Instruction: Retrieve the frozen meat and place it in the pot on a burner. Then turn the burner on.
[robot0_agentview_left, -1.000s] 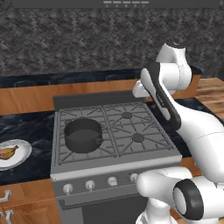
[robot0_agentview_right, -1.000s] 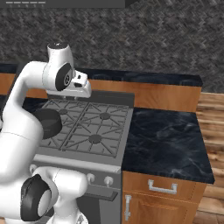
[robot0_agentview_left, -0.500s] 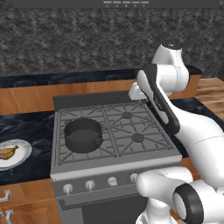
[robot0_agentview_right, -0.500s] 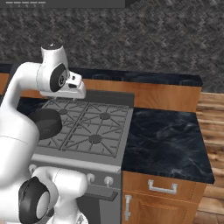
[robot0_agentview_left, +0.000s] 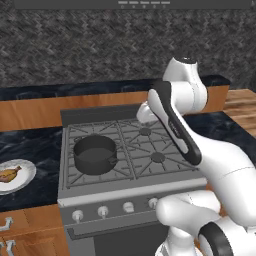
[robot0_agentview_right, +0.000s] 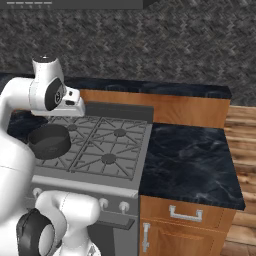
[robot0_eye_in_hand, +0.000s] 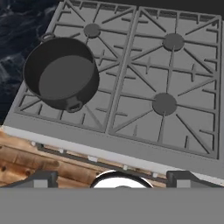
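We see the pot (robot0_agentview_left: 95, 154) sitting on the front-left part of the silver stove (robot0_agentview_left: 135, 187), its dark grey bowl bare inside, one short side handle pointing toward the stove's front edge; in the right base view the pot (robot0_agentview_right: 49, 141) shows at the left, partly behind our arm, and from the hand view the pot (robot0_eye_in_hand: 61, 72) lies at the upper left with a small handle at each end. The frozen meat (robot0_agentview_left: 10, 174), a glossy orange-brown chunk, lies on a white round plate (robot0_agentview_left: 22, 181) on the dark marbled counter (robot0_agentview_left: 30, 145), left of the stove and well apart from the pot. Three burner caps lie bare beneath the grey grates; the near right burner (robot0_agentview_left: 158, 157) shows again in the right base view (robot0_agentview_right: 109, 158) and the hand view (robot0_eye_in_hand: 164, 104). A row of silver knobs (robot0_agentview_left: 103, 211) runs along the stove's front panel. Our arm rises from the lower right of the left base view and bends over the right half of the stove, the hand held high above the grates and looking down on them. The tool (robot0_eye_in_hand: 112, 177) shows its two dark tips standing far apart at the bottom corners of the hand view, so its jaws are wide, with nothing between them. To the right of the stove, the counter (robot0_agentview_right: 190, 160) carries on above a wooden cabinet with metal handles (robot0_agentview_right: 186, 213).
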